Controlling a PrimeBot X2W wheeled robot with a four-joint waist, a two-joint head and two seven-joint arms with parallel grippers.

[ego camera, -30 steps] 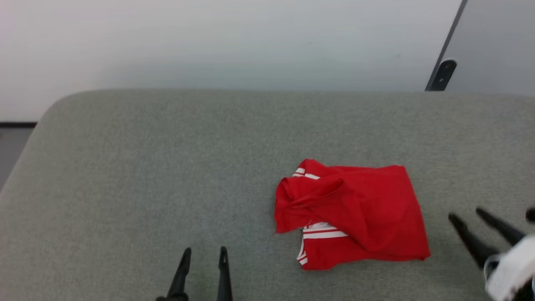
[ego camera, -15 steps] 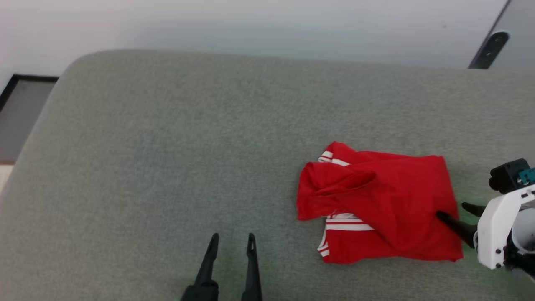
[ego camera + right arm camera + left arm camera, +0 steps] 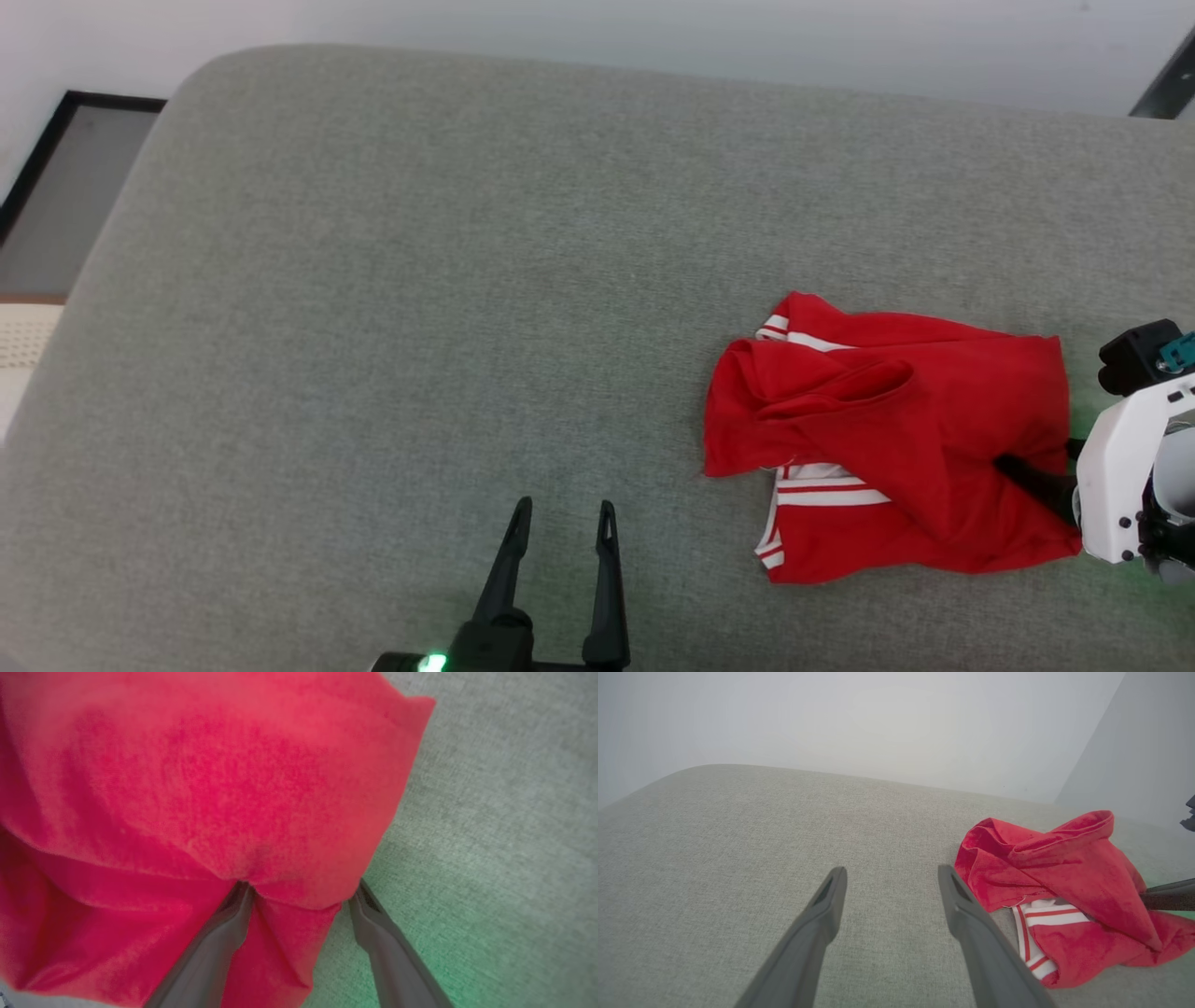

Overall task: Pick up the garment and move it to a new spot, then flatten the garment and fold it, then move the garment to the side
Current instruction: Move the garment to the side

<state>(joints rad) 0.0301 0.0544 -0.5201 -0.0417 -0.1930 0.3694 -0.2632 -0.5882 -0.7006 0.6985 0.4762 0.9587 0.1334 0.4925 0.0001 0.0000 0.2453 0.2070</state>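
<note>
1. On the grey upholstered pad (image 3: 373,280), right of centre and towards the near edge: the red garment (image 3: 887,439), crumpled and loosely doubled over, not flat.
2. At its near-left corner: red-and-white striped trim (image 3: 822,490) and a strip of white, peeking out from under the top red layer. More striped edging at the far-left corner.
3. At the garment's right edge: the right claw (image 3: 1034,455), reaching in from the right, spread wide and not clamped on anything.
4. From the right wrist camera: right claw (image 3: 302,885) straddling the cloth's edge. One fingertip (image 3: 240,893) pressing down into the garment (image 3: 210,788) from on top, the other at the hem over bare pad, contact there hard to judge. A flap of red cloth between the two.
5. Near the near edge, left of the garment and apart from it: the left claw (image 3: 565,506), pointing away, spread wide, holding nothing.
6. From the left wrist camera: left claw (image 3: 891,870) over bare pad, with the garment (image 3: 1064,872) just to the right of it and no contact. A dark finger (image 3: 1167,897) of the right claw entering the cloth from the right.
7. On the pad beside the right claw: a faint green glow (image 3: 1083,411).
8. Beyond the pad's far edge: a pale wall (image 3: 560,23).
</note>
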